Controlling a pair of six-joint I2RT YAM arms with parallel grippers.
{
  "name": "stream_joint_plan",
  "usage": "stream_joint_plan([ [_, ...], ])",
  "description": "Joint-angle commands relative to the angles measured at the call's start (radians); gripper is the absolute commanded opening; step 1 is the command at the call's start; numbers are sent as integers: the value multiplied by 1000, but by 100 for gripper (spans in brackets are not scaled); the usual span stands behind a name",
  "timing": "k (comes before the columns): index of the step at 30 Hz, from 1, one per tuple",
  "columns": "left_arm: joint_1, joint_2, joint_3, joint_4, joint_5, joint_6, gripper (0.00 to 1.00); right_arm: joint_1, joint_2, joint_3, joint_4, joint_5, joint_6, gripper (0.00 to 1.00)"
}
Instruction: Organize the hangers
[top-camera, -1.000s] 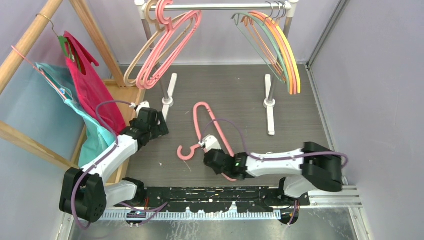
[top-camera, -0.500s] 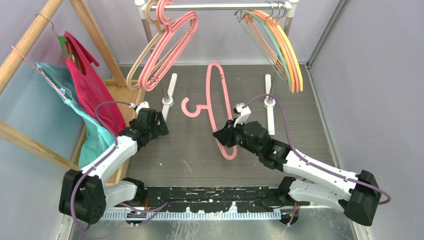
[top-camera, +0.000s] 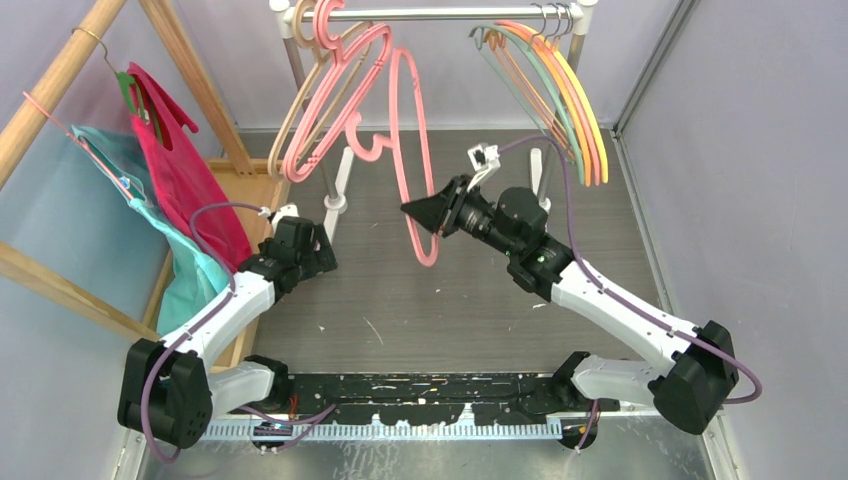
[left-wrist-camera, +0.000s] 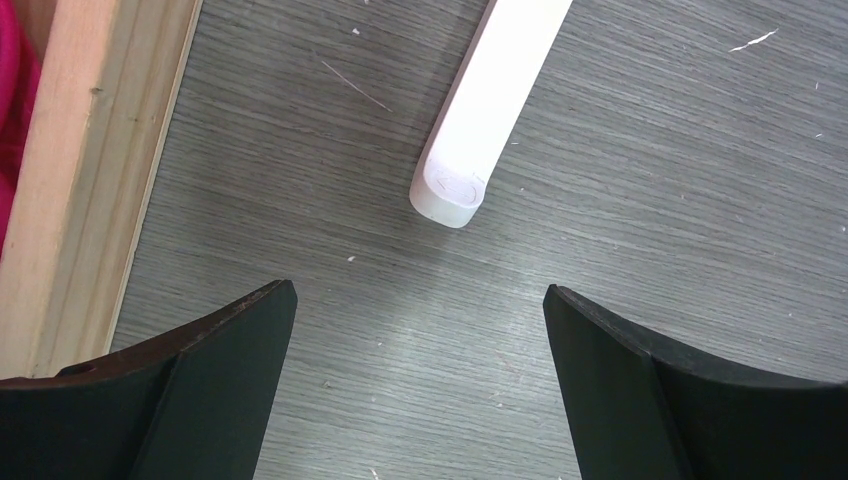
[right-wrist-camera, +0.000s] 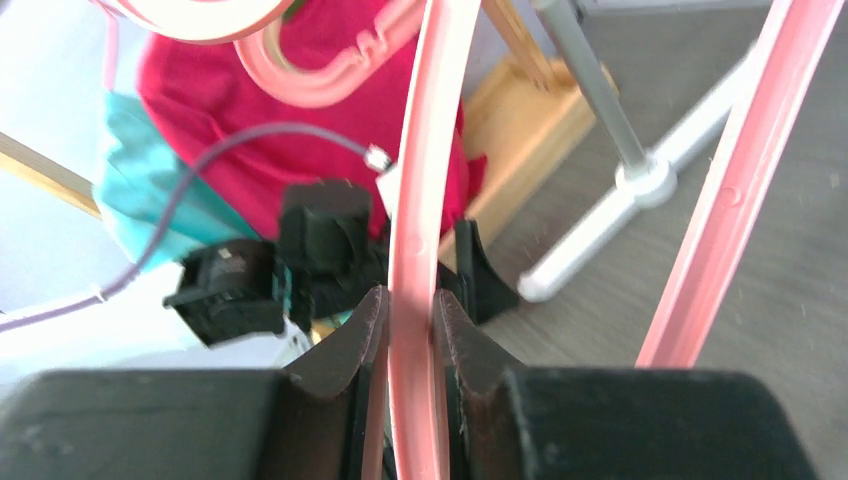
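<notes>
The left gripper (left-wrist-camera: 420, 290) is held spread above the grey table (left-wrist-camera: 600, 250), near the rack's white foot (left-wrist-camera: 480, 110). Pink and beige hangers (top-camera: 338, 100) are hung at the rail's (top-camera: 450, 14) left end. One pink hanger (right-wrist-camera: 420, 200) is pinched by the right gripper (right-wrist-camera: 410, 315) and held aloft between these and the thin hangers (top-camera: 575, 100) at the right end.

Dark grey wood-grain tabletop (top-camera: 450, 310) (pale scraps scattered); two white plastic rack feet (top-camera: 340, 185) rest on it; wooden frame base (top-camera: 255, 182) at left.
</notes>
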Motion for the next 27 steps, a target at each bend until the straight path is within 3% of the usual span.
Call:
stream_joint_plan([
  [1, 6, -14, 30, 10, 0, 2, 98, -36, 38, 147, 161, -56, 19, 1],
  [20, 6, 20, 10, 42, -5, 8, 98, -189, 362, 459, 419, -132, 230, 1],
  [27, 6, 27, 5, 47, -6, 11, 98, -192, 432, 482, 440, -57, 275, 1],
])
